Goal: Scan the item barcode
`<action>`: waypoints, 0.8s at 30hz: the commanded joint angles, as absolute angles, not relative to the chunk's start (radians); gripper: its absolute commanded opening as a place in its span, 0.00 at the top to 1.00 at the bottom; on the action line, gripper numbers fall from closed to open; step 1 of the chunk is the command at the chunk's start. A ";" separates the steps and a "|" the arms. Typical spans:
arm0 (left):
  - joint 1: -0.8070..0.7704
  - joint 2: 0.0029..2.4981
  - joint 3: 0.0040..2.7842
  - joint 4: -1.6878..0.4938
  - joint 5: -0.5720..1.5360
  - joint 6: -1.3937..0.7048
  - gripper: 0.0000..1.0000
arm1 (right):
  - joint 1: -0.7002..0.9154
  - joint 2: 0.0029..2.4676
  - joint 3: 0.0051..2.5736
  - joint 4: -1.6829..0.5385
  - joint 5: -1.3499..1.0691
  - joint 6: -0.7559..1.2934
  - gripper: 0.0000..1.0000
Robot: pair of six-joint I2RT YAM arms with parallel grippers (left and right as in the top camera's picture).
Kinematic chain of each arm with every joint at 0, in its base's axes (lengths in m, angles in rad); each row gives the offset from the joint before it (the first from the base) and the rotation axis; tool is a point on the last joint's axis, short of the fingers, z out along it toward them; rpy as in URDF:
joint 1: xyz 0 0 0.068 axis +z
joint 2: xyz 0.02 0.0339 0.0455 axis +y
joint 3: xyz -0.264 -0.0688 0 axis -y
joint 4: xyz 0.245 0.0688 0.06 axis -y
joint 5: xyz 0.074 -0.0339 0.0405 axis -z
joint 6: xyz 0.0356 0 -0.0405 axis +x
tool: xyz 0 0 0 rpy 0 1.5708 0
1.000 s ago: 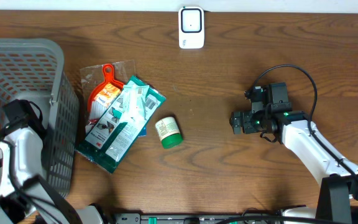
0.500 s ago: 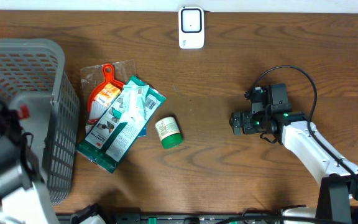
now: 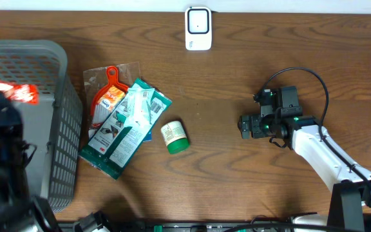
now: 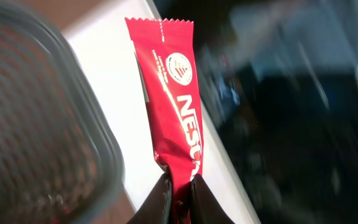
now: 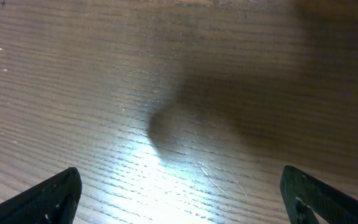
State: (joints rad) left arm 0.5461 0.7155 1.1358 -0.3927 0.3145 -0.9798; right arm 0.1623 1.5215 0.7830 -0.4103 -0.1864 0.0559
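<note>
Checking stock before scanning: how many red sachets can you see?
1. The red sachet is pinched in the left tool, above the grey basket; others may be hidden inside the basket.

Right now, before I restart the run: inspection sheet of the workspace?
Surface: wooden table, bare under the right arm.
Job's things: red Nescafé stick sachet, pinched at its lower end; white barcode scanner at the far edge, nothing in front of it.
Clutter: grey basket on the left; pile of packets, among them a bagged red-handled brush; green-lidded jar on its side beside the pile.
Grippers: left gripper shut on the sachet; right gripper open, empty, low over the table.
Cables: black cable looped over the right wrist.
Surroundings: nothing seen.
</note>
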 commanded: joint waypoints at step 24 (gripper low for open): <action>-0.289 1.587 1.141 -0.610 0.029 -0.424 0.89 | 0.172 1.525 0.776 -0.411 -0.192 0.047 0.01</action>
